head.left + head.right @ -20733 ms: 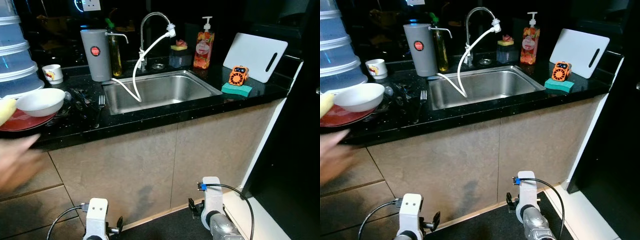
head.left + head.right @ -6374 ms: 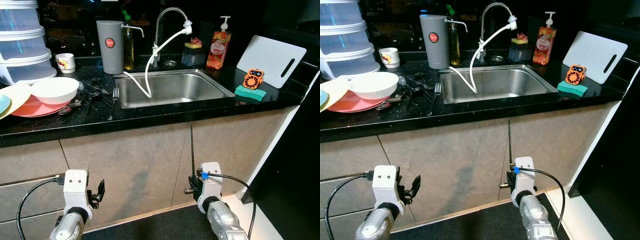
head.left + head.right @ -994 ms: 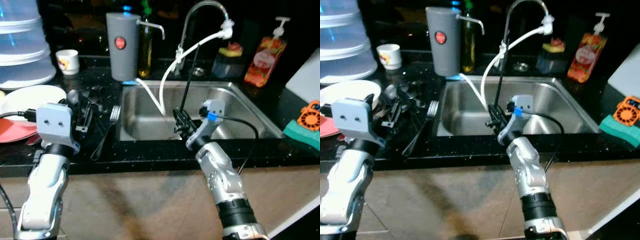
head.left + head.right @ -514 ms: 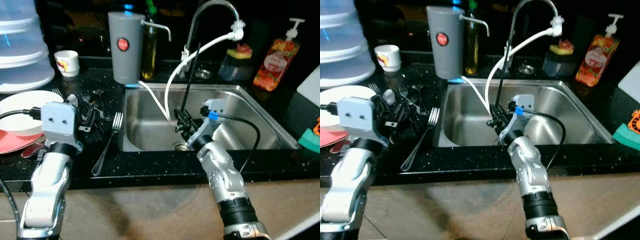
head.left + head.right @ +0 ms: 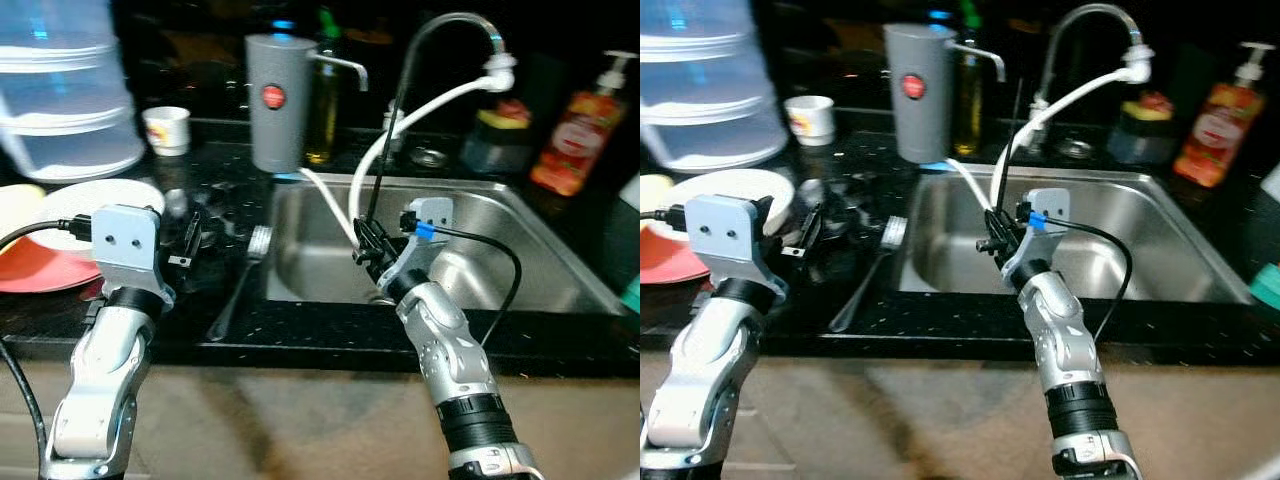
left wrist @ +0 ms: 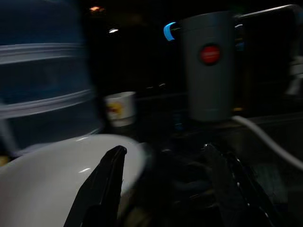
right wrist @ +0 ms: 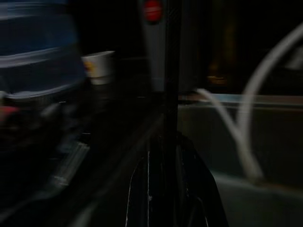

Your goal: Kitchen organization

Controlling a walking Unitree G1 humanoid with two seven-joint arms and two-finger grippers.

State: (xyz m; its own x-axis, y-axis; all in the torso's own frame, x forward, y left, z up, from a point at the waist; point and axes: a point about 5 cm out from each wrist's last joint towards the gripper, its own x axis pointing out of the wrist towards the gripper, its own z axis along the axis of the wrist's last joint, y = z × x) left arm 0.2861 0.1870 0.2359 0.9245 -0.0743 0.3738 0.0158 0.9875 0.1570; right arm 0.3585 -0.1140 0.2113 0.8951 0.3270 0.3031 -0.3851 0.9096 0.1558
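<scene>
A white bowl (image 5: pixel 100 195) rests on a red plate (image 5: pixel 30 272) at the left of the black counter (image 5: pixel 300 330). Beside it lie a dark pile of cutlery (image 5: pixel 215 215) and a fork (image 5: pixel 240 285) near the steel sink (image 5: pixel 500 260). My left gripper (image 5: pixel 192 232) is open, raised over the counter between the bowl (image 6: pixel 57 175) and the cutlery. My right gripper (image 5: pixel 395 105) is shut on a thin black stick; it points upward over the sink's front left part, beside the white hose (image 5: pixel 420 115). In the right wrist view the stick reads as one dark column.
A grey canister (image 5: pixel 277 105), an oil bottle (image 5: pixel 322 100) and the faucet (image 5: pixel 455 25) stand behind the sink. A small cup (image 5: pixel 167 128) and stacked clear containers (image 5: pixel 70 100) are at the back left. An orange soap bottle (image 5: pixel 580 140) is at the back right.
Both arms have risen from hanging low to counter height. Over the last second the view has swung left; the left gripper has come a long way up and across since the first pictures, to beside the cutlery.
</scene>
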